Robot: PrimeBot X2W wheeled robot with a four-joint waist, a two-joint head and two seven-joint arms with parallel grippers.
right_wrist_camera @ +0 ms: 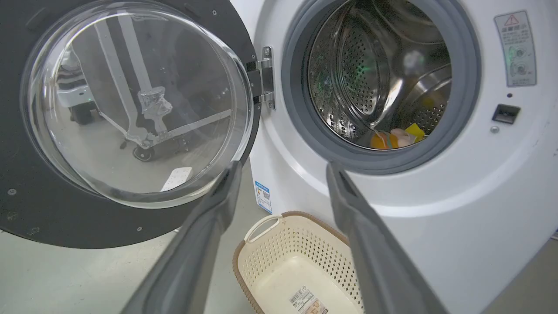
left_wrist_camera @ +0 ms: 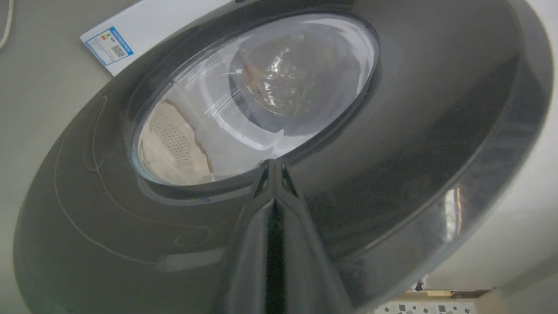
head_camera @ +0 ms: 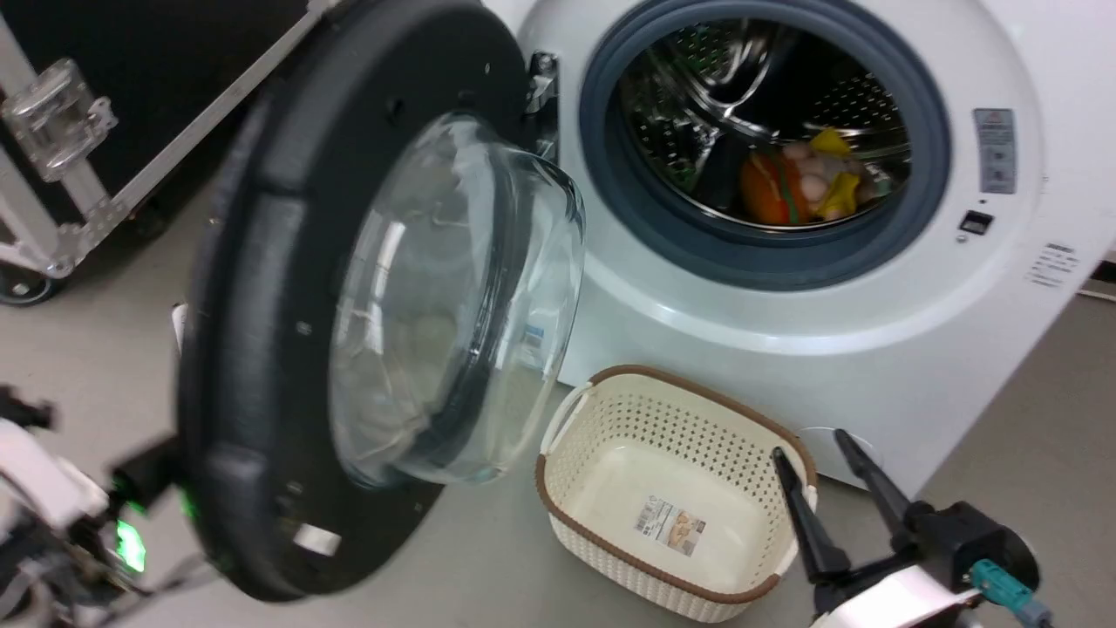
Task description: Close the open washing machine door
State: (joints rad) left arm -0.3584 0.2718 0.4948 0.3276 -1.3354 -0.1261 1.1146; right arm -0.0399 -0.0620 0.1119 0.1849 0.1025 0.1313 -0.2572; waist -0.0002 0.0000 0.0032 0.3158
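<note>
Black-rimmed washing machine door (head_camera: 261, 349) swung partly open, glass bowl bulging – white washing machine (head_camera: 785, 288), porthole uncovered

washing machine door (head_camera: 253, 349) open; basket (head_camera: 663, 427) on floor

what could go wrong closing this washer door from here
1. The left claw, shut, seems to touch the glossy outer face of the washing machine door with only its tips; it could slip off while pushing.
2. The right claw sits open by the basket, in front of the washing machine; the swinging door might strike it.
3. The orange and yellow items in the drum could meet the bulging glass.
</note>
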